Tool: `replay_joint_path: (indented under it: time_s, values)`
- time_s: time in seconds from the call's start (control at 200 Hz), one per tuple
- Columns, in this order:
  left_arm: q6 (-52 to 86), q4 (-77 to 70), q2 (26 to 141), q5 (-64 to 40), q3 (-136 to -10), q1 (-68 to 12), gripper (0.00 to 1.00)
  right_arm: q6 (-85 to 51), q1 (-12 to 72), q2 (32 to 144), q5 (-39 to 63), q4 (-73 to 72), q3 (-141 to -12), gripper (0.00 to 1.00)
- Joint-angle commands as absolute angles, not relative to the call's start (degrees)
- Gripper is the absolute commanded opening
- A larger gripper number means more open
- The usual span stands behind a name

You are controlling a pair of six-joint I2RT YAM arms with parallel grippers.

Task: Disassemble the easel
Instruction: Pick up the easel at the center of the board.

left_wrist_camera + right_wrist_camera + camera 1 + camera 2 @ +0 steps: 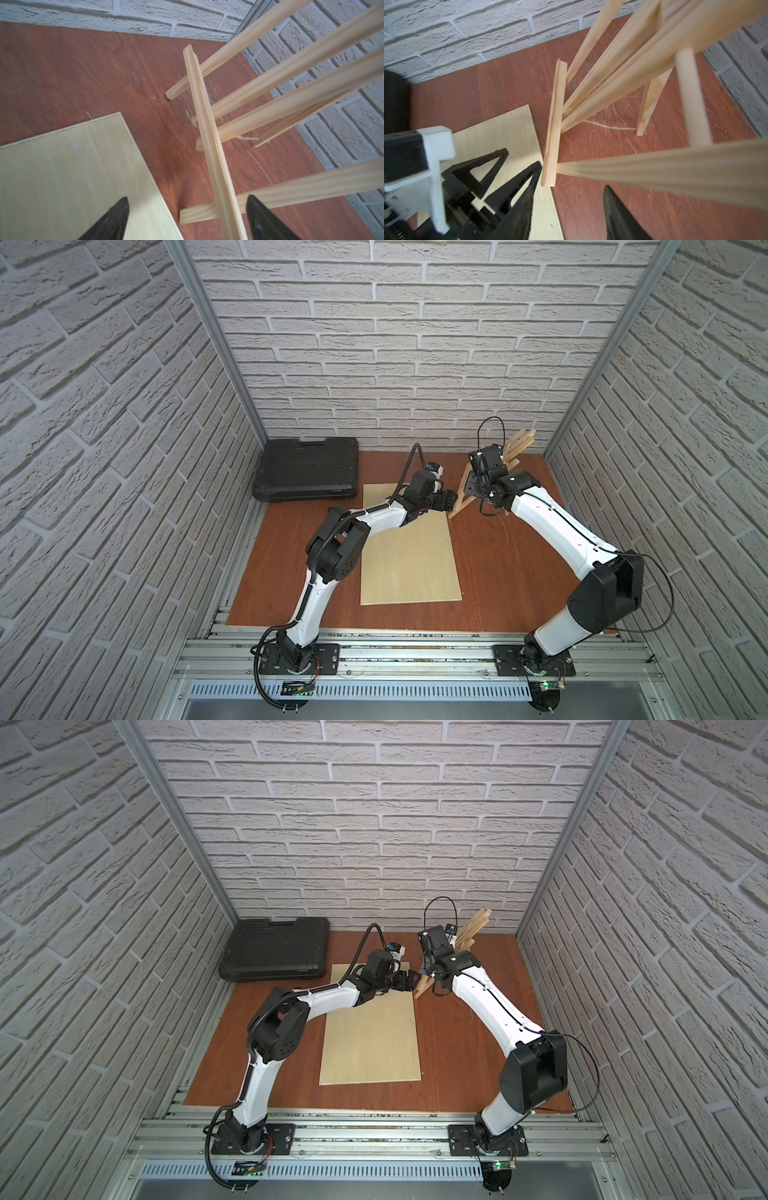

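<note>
Two pincers, one easel, and both are in close. The easel stands on the worktop toward the far right corner, just beside the far end of the one plywood board. I count four front uprights, one ledge slat across their feet, one rear leg and one cord running from that leg to an upright's foot. My left pincer is spread wide at the ledge slat's near end; touching or not, I can't tell. My right pincer is spread too, pinching nothing, just beside the nearest upright. One black case lies far left, lid closed, contents hidden.
</note>
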State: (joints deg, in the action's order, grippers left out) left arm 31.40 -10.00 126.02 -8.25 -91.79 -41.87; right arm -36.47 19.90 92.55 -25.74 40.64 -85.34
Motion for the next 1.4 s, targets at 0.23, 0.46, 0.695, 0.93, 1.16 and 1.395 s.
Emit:
replay_joint_path:
  time_s: [0.23,0.46,0.695,0.93,1.16,1.395]
  values:
    - [28.96,-9.88,126.43,-6.51,-93.07,-42.41,0.88,-42.44,20.21,96.12,-39.55,39.59,-84.98,0.50]
    - [28.48,-9.87,126.47,-6.07,-93.12,-42.72,0.88,-40.57,20.06,96.94,-40.35,33.61,-82.73,0.38]
    - [26.90,-9.13,126.30,-5.56,-93.34,-43.19,0.88,-39.20,19.87,95.71,-42.19,24.85,-77.50,0.22]
    - [26.50,-8.96,126.21,-5.52,-93.43,-43.41,0.88,-36.74,18.80,94.32,-42.58,21.09,-75.12,0.12]
    - [26.02,-8.88,125.88,-5.29,-93.34,-43.43,0.88,-29.10,17.49,90.09,-39.39,17.99,-72.58,0.03]
    - [25.75,-10.68,123.99,-5.58,-91.15,-43.61,0.88,-25.30,16.17,79.15,-31.26,21.97,-71.54,0.03]
